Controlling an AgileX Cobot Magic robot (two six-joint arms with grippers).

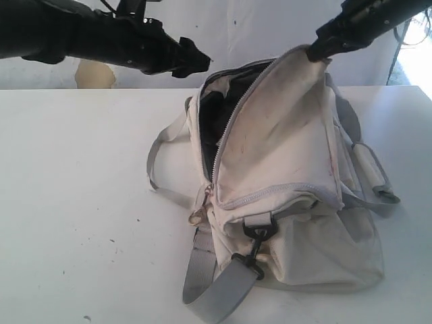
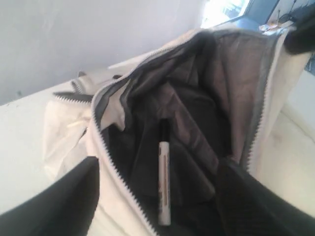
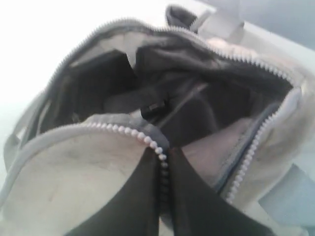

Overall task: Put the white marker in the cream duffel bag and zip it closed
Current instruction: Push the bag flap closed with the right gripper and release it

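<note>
The speckled white table [image 1: 74, 202] carries the unzipped cream duffel bag [image 1: 290, 169], with the white marker [image 2: 164, 184] lying inside on its dark lining. The right gripper [image 1: 316, 50] pinches the upheld flap's zipper edge. The left gripper [image 1: 201, 61] hangs spread and empty before a pale wall [image 1: 270, 34].

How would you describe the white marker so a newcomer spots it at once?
The cream duffel bag sits on the white table, main zipper open. Inside, on the dark lining, lies the white marker: the only slim pale stick there, with a black cap.
</note>
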